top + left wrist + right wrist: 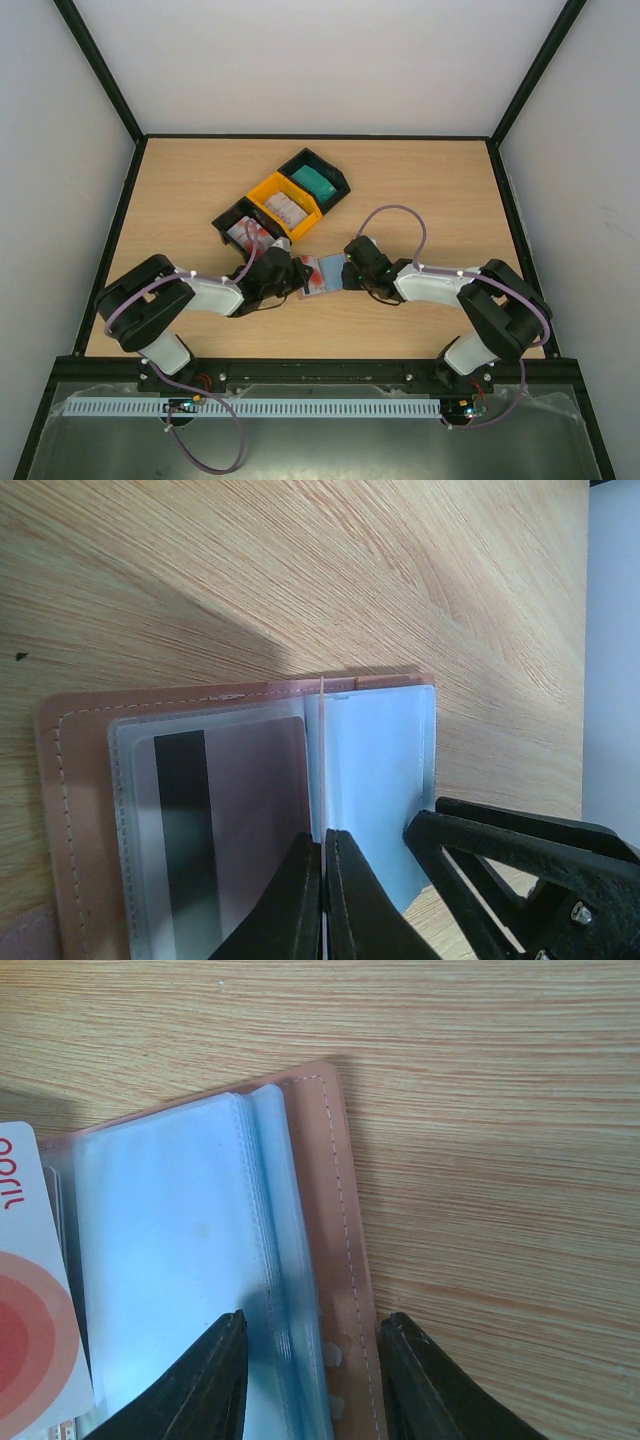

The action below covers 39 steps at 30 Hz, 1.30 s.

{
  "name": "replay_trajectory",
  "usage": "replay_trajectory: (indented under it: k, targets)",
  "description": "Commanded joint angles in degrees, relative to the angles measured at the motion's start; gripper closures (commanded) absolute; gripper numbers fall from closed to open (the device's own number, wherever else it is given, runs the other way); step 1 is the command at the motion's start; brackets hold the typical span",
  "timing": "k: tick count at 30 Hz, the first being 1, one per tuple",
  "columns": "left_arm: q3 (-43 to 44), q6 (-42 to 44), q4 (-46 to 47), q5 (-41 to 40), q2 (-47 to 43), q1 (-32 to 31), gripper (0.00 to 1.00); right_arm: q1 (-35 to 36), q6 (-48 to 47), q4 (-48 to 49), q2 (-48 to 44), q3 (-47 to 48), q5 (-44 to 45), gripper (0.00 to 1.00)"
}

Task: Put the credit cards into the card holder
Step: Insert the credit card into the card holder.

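Right wrist view, nearest first: the right gripper (312, 1380) holds its two black fingers partly apart. One is over the sleeves and one is beside the cover's edge, and I cannot tell whether they press on anything. Between them lies the card holder (345, 1210), a pinkish-brown, leather-like cover with a rounded corner and a line of pale stitching. On it sits a stack of smooth, blue-tinted plastic sleeves (170, 1240). At the left edge is a glossy white card (30, 1300) printed with red concentric rings. Its red lettering runs sideways and is cut off, so it cannot be read.

From the left wrist, the left gripper (322, 885) is pinched tight on that card, seen edge-on, upright over the holder's fold. Under a clear sleeve, another card shows a black magnetic stripe (180, 840).

From above, the holder lies open between both grippers on the wood-grain table (440, 190). Beyond it, three plastic bins stand in a diagonal row:
- a black bin (222, 222) with red-and-white cards (250, 235)
- a yellow bin (303, 226) with pale cards (287, 207)
- a far black bin (340, 185) with teal cards (318, 180)
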Motion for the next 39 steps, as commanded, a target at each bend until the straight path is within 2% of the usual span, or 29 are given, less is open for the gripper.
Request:
replay_trajectory:
  k: [1,7,14,23,39]
  targets:
    - [1.1,0.7,1.9,0.3,1.8,-0.5,0.98,0.4,0.9,-2.9,1.9,-1.9,-0.9,0.65]
    - [1.4,-0.6,5.1,2.5,4.1,-0.8,0.98,0.4,1.2,-2.7,1.8,-2.1,-1.1,0.65]
    - [1.0,-1.8,6.1,2.6,2.4,-1.3,0.98,0.4,1.4,-2.4,1.6,-2.2,-1.2,0.65]
    - [1.2,1.1,-0.5,-4.0,-3.4,-2.3,0.98,0.4,1.5,-2.0,1.9,-2.0,-1.3,0.65]
    - [0.5,-2.4,0.4,-3.4,1.1,-2.6,0.98,0.4,1.6,-1.7,2.6,-2.0,-1.5,0.65]
